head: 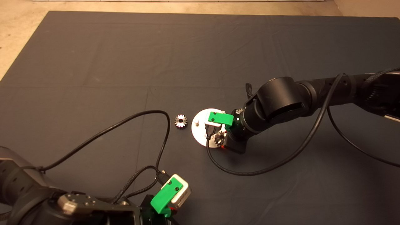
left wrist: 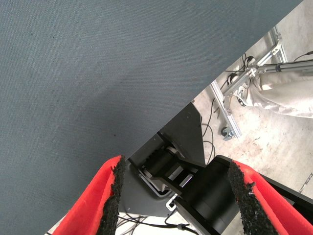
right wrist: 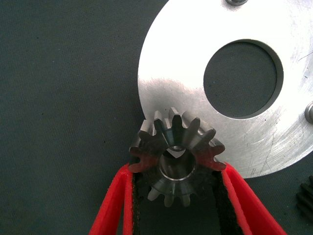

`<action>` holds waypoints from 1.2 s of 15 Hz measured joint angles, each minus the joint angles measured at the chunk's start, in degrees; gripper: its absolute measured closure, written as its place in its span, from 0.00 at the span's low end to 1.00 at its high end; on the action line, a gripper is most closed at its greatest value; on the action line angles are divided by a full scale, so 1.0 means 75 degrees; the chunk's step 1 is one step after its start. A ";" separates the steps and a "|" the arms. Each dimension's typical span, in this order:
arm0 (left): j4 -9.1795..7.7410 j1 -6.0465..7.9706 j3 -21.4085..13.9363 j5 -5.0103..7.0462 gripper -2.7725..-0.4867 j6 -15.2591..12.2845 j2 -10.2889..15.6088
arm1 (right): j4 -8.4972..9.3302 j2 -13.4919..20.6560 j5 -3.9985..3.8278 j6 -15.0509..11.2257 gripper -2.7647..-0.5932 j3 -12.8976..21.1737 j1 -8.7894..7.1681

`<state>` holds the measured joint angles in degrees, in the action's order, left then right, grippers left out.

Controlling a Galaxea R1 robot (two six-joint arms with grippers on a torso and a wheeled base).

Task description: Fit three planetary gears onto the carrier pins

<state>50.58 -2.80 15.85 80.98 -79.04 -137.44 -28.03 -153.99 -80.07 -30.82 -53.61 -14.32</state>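
The silver disc (head: 200,129) (right wrist: 195,49) lies mid-mat with a central hole. Two carrier pins (right wrist: 309,112) (right wrist: 237,2) stand bare on it; one pin (head: 197,122) also shows in the head view. My right gripper (head: 219,139) (right wrist: 176,171) is shut on a planetary gear (head: 220,137) (right wrist: 176,159), held level at the disc's rim. A second gear (head: 180,121) lies on the mat left of the disc. A third gear (head: 239,111) (right wrist: 305,198) peeks out beside the wrist. My left gripper (head: 168,207) (left wrist: 173,188) is parked at the lower left, open and empty.
A black cable (head: 150,112) loops over the mat from the left arm toward the loose gear. Another cable (head: 250,172) curves below the right arm. The left wrist view shows the mat's edge (left wrist: 205,88), the robot's base and floor.
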 joint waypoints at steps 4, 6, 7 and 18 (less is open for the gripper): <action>0.0000 0.0000 0.0000 0.0000 0.57 0.0000 0.0000 | 0.0003 -0.0002 0.0055 0.0119 0.90 -0.0070 -0.0015; 0.0000 0.0000 0.0000 0.0000 0.57 -0.0001 0.0000 | 0.0007 -0.0005 0.0067 0.0127 0.90 -0.0120 -0.0018; 0.0000 0.0000 0.0000 -0.0002 0.57 0.0000 0.0000 | 0.0007 -0.0005 0.0107 0.0130 0.90 -0.0161 -0.0015; 0.0003 0.0000 0.0000 -0.0005 0.57 -0.0001 0.0001 | 0.0011 -0.0047 0.0489 0.0247 0.90 -0.0408 -0.0034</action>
<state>50.60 -2.80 15.85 80.95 -79.05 -137.43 -27.94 -154.35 -76.40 -28.96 -56.67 -14.58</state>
